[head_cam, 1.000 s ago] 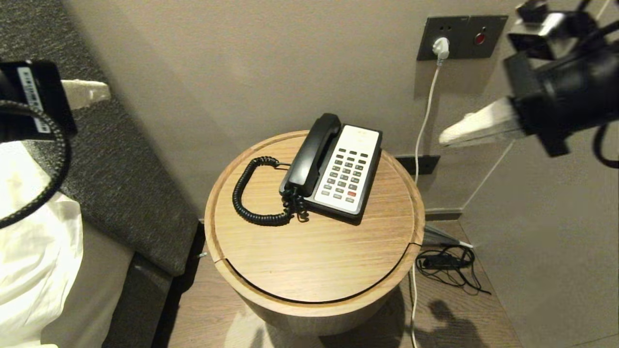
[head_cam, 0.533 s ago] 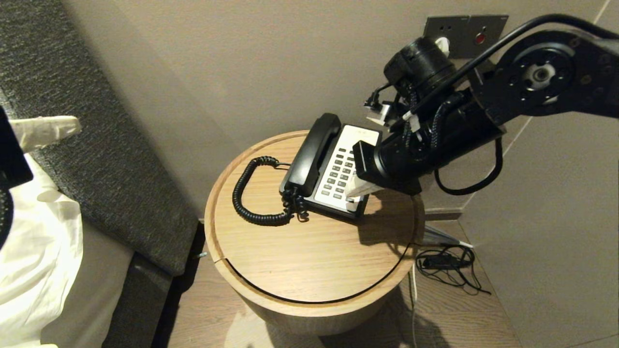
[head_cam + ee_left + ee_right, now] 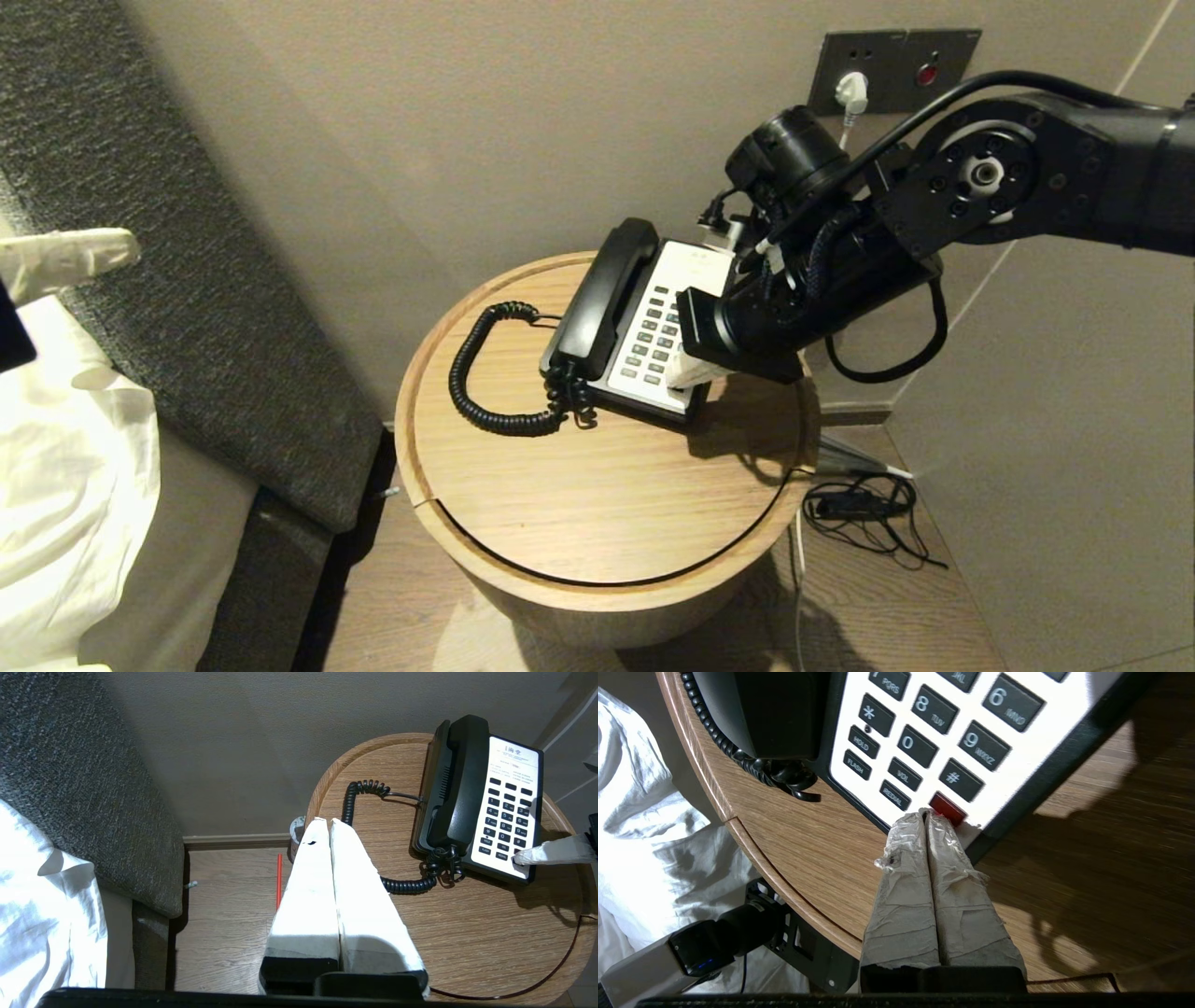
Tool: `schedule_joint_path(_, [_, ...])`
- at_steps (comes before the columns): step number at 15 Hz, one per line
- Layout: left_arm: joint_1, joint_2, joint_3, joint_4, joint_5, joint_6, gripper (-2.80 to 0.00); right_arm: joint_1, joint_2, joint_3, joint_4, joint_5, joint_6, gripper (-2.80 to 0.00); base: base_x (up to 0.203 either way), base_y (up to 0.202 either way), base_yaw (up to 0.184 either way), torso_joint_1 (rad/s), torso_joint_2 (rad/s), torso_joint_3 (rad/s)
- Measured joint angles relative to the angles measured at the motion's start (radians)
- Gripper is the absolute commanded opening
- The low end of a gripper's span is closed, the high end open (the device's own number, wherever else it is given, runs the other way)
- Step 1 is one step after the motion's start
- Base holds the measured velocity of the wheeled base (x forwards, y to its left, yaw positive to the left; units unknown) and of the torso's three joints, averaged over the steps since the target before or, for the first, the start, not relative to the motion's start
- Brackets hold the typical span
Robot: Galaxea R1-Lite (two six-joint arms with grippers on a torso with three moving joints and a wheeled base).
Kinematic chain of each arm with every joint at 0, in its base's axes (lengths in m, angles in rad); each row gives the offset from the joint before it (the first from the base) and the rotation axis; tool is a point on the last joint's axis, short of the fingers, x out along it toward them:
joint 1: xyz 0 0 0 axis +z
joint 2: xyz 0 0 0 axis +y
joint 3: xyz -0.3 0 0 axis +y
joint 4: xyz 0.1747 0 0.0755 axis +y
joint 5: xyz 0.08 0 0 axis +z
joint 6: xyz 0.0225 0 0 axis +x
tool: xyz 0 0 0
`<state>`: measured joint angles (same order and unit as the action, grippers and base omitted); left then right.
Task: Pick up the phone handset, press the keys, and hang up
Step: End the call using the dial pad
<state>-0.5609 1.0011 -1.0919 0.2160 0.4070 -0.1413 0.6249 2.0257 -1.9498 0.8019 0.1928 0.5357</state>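
A black-and-white desk phone [image 3: 667,336] sits on a round wooden side table [image 3: 607,504]. Its black handset [image 3: 602,299] lies in the cradle, with the coiled cord [image 3: 485,392] looping left. My right gripper [image 3: 674,377] is shut and empty, its taped tips touching the keypad's near corner at the red key [image 3: 947,808]; it shows in the right wrist view [image 3: 926,814] and in the left wrist view [image 3: 518,859]. My left gripper [image 3: 323,822] is shut and empty, held high to the left over the bed [image 3: 65,257].
A bed with white sheets [image 3: 65,504] and a grey padded headboard [image 3: 215,308] stands left of the table. A wall socket with a white plug [image 3: 850,91] is behind, and a cable bundle [image 3: 864,509] lies on the floor at right. A red stick [image 3: 279,879] lies on the floor.
My right arm swung down from high at the right onto the phone's keypad and has settled slightly lower at the red key. My left gripper has dropped a little at the left edge.
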Motion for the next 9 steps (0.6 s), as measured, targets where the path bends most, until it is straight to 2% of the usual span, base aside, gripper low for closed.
schedule_joint_path(9, [0.0,-0.01,0.014,0.006,-0.004,0.0,-2.8,-0.001,-0.005,0.006,0.012,-0.009,0.004,-2.8,0.0,0.0,0.0,0.0,0.0,0.0])
